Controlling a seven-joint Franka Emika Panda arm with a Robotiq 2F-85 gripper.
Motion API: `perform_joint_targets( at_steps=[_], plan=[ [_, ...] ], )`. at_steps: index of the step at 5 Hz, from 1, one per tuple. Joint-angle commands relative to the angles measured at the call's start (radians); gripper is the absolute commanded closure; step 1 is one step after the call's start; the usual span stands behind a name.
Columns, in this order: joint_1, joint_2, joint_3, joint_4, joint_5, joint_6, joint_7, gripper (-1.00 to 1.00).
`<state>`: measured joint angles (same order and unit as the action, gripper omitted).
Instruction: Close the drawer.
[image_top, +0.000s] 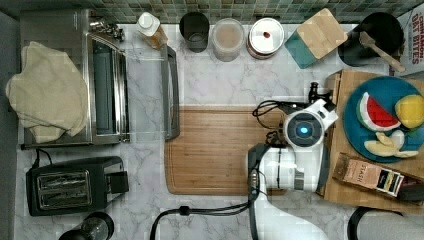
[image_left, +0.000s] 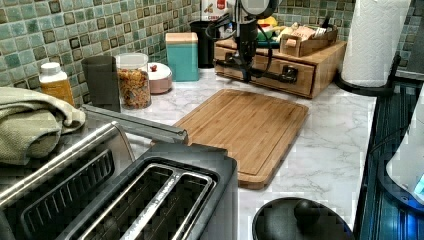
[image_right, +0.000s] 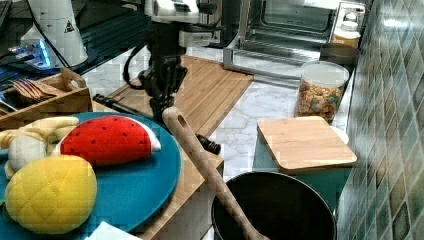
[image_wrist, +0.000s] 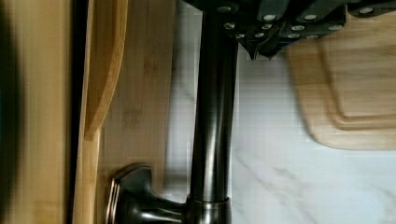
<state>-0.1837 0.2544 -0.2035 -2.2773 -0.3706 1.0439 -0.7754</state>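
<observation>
A white marble counter (image_top: 220, 90) carries everything. A cutting board (image_top: 215, 150) lies at the top view's centre. Toaster oven (image_top: 75, 75) and toaster (image_top: 70, 185) sit left.

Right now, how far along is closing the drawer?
Reaching looks done: the tool is at the dark bar handle on the drawer front. In hand: probably the push. The front sits nearly flush with the wooden box, but the wrist view shows a thin dark gap beside it, so fully shut is unconfirmed. Left: seat it, then back off.
</observation>
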Motion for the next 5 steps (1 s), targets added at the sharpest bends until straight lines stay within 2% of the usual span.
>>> perform_joint_targets(
  at_steps=[1,5],
  plan=[
    [-0.135,-0.028,-0.137,0.092,0.025,-0.023,-0.145,1.00],
    [-0.130,-0.028,-0.141,0.092,0.027,-0.022,-0.146,1.00]
  ],
)
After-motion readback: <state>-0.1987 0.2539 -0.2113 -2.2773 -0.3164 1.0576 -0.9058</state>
